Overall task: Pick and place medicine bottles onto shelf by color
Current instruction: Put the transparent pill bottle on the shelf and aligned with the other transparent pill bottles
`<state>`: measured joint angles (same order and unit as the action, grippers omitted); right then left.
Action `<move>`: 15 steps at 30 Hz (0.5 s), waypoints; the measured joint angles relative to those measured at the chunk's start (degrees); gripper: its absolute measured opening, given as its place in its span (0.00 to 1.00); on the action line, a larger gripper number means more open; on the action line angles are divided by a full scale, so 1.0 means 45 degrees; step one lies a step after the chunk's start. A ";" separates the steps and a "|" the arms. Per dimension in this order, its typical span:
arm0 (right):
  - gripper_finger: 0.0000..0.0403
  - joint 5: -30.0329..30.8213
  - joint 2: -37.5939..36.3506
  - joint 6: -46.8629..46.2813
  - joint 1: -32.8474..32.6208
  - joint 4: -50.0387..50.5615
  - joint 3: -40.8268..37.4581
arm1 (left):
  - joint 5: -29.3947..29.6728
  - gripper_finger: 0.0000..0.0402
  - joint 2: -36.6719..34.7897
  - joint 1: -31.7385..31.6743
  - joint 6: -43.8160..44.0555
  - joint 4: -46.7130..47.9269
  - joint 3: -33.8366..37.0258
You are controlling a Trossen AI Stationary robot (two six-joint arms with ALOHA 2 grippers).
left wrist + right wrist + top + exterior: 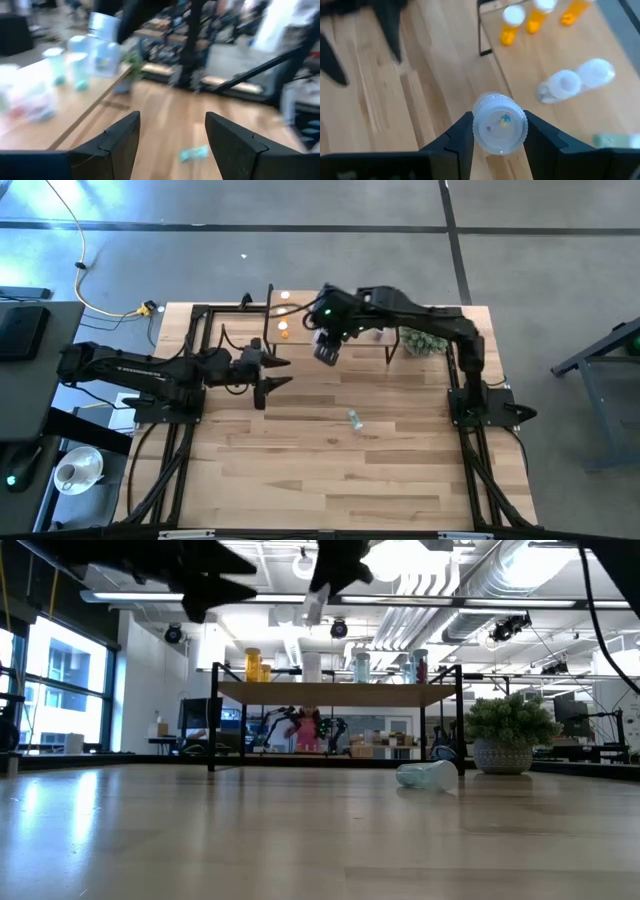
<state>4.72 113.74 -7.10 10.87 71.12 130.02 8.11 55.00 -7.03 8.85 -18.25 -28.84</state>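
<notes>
My right gripper (327, 350) hangs above the table just in front of the shelf (300, 308), shut on a pale blue medicine bottle (499, 129) with a white cap. The shelf is a light-wood board on black legs. On it stand orange bottles (510, 30), pale capped bottles (560, 85) and greenish ones (55, 65). One greenish-blue bottle (354, 418) lies on its side on the table's middle. My left gripper (283, 372) stands open above the table left of the right gripper, pointing toward the table's right, with nothing between its fingers (120, 140). My right gripper pinches the bottle's body just below the cap (476, 131) between its two fingers, one on each side. The fingers slant down from above. The bottle is lifted clear of table and shelf, roughly upright with its cap up (102, 22).
A spiky green plant in a pot (425, 340) stands by the shelf's right end. The arms' black frames run along both table sides (170, 450). Bare tabletop lies toward the near edge (330, 480).
</notes>
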 joint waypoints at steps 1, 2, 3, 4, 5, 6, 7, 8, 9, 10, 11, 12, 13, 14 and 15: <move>0.31 -0.0012 0.0187 0.0239 0.0000 -0.0002 0.0000 | 0.0412 0.53 -0.0099 0.0042 -0.0003 0.0386 0.0005; 0.31 -0.0017 0.0354 0.0551 0.0000 -0.0007 0.0000 | 0.0711 0.53 -0.0160 0.0105 -0.0003 0.0614 0.0005; 0.31 -0.0017 0.0493 0.0916 0.0000 -0.0004 0.0000 | 0.0904 0.53 -0.0173 0.0162 0.0002 0.0732 0.0000; 0.31 -0.0014 0.0634 0.1242 0.0000 -0.0025 0.0000 | 0.1059 0.53 -0.0169 0.0199 0.0002 0.0867 0.0000; 0.31 -0.0012 0.0746 0.1490 0.0005 -0.0074 0.0000 | 0.1154 0.53 -0.0160 0.0232 0.0002 0.0960 0.0005; 0.31 -0.0012 0.0868 0.1683 0.0005 -0.0087 0.0000 | 0.1202 0.53 -0.0154 0.0263 -0.0001 0.0954 0.0005; 0.31 -0.0011 0.0997 0.1870 0.0007 -0.0095 0.0000 | 0.1207 0.53 -0.0161 0.0272 0.0002 0.0916 0.0005; 0.31 0.0002 0.1101 0.2010 0.0037 -0.0120 0.0000 | 0.1207 0.53 -0.0163 0.0278 0.0002 0.0879 0.0005; 0.31 0.0085 0.1203 0.2173 0.0085 -0.0124 0.0000 | 0.1208 0.53 -0.0163 0.0278 0.0002 0.0885 0.0005; 0.31 0.0240 0.1293 0.2313 0.0097 -0.0134 0.0000 | 0.1212 0.53 -0.0163 0.0278 0.0013 0.0891 0.0005; 0.31 0.0332 0.1344 0.2415 0.0126 -0.0129 0.0000 | 0.1217 0.53 -0.0163 0.0278 0.0039 0.0882 0.0005; 0.31 0.0389 0.1421 0.2500 0.0164 -0.0127 0.0000 | 0.1228 0.53 -0.0163 0.0278 0.0041 0.0868 0.0005; 0.31 0.0439 0.1494 0.2596 0.0202 -0.0162 0.0000 | 0.1241 0.53 -0.0163 0.0278 0.0041 0.0858 0.0005; 0.31 0.0461 0.1560 0.2685 0.0247 -0.0163 0.0000 | 0.1241 0.53 -0.0163 0.0278 0.0041 0.0846 0.0005; 0.31 0.0461 0.1628 0.2706 0.0272 -0.0138 0.0000 | 0.1241 0.53 -0.0163 0.0278 0.0043 0.0830 0.0005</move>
<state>6.80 121.06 5.08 12.10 70.50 130.02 13.69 54.26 -5.78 9.05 -14.51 -28.82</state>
